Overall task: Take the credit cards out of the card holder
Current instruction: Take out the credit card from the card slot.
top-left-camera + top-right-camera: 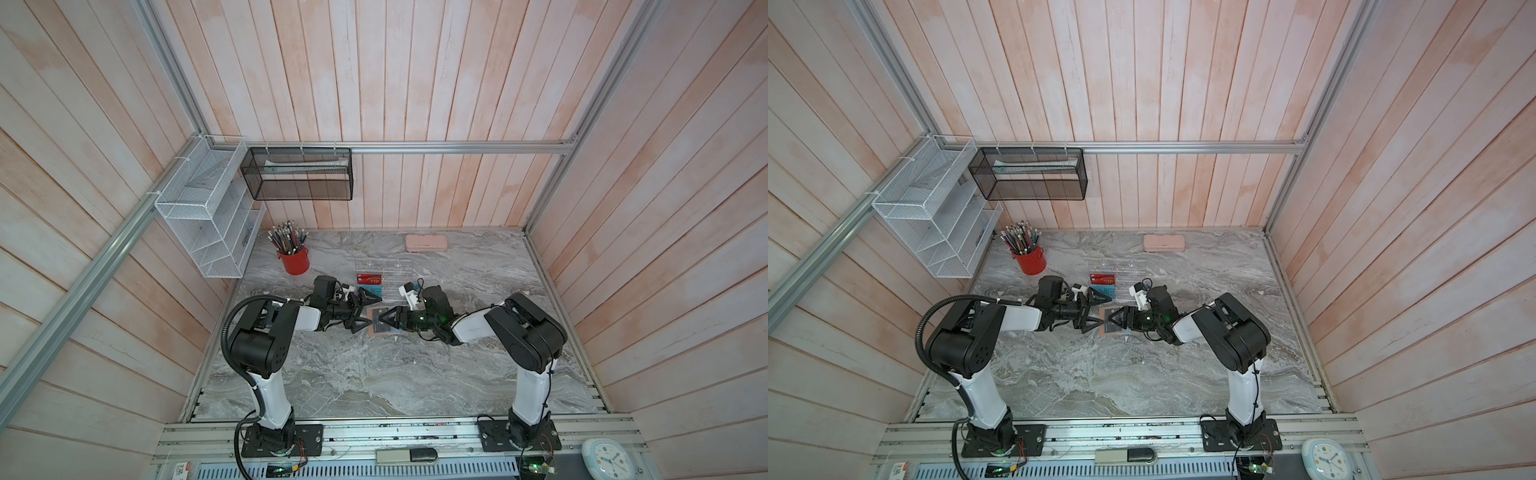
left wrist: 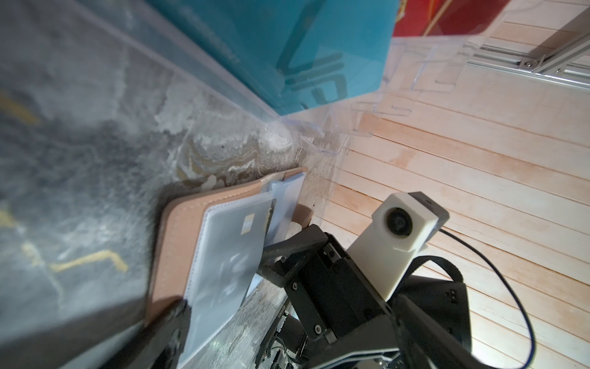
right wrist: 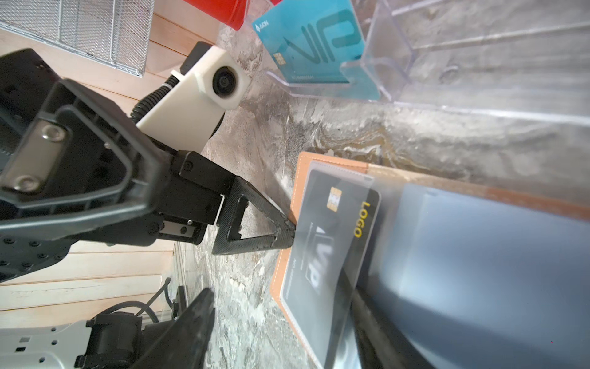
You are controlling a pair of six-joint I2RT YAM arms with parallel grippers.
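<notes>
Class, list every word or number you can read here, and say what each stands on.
"VIP": teal card, in the clear rack.
"VIP": red card.
"LOGO": black card, in the card holder.
"VIP": black card too.
Too small to read: fine print on teal and black cards; clock numbers.
</notes>
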